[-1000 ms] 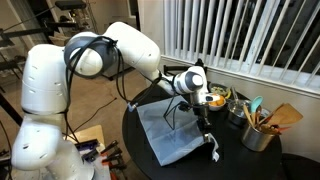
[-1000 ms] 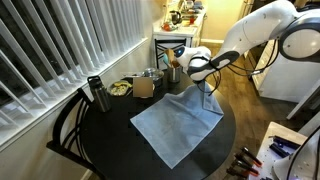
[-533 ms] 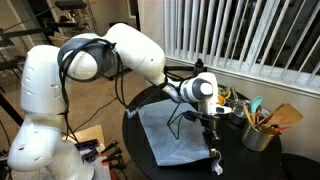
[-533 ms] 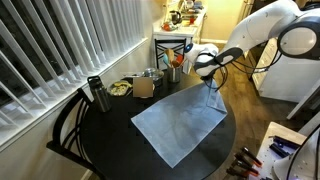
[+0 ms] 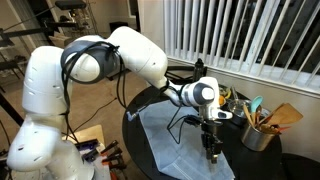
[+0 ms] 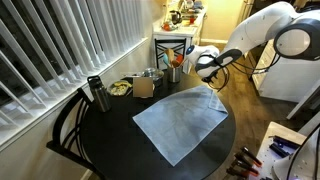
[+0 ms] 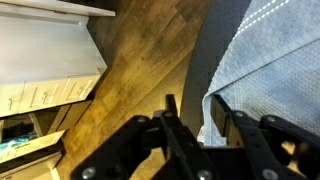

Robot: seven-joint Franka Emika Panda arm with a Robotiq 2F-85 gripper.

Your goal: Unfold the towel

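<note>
Release step, I judge: pale blue-grey cloth towel (image 6: 180, 122) flat on dark round table (image 6: 105, 148); gripper (image 7: 195, 128) narrowly parted at its edge; you lift clear.

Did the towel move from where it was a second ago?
Yes. The towel corner that was lifted under the hand has dropped and now lies flat near the table edge, farther from the black flask.
</note>
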